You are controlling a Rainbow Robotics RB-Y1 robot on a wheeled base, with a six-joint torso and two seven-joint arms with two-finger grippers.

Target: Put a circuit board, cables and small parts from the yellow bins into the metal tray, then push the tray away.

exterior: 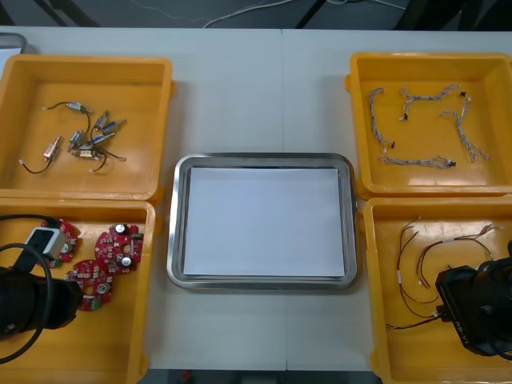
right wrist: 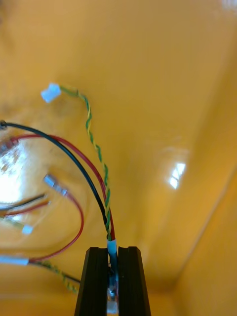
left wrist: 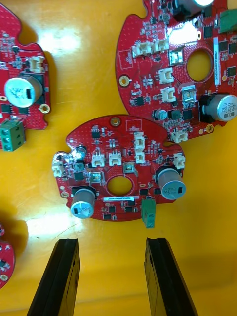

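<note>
Red circuit board (left wrist: 118, 173) lies flat in near-left yellow bin (exterior: 96, 352), just ahead of left end effector (left wrist: 111, 242) w/ fingers (left wrist: 61, 276) apart: drop straight, straddle its edge, then close. Opp. side: right end effector (right wrist: 113, 249) grips cable (right wrist: 104, 192) in near-right bin (exterior: 424, 360); lift slow, other cables (right wrist: 81, 217) may snag. Front view gives route to metal tray (exterior: 260, 158); wrist views give grip detail.

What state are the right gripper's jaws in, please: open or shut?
Shut: the right gripper, in a yellow bin, pinches a cable.
</note>
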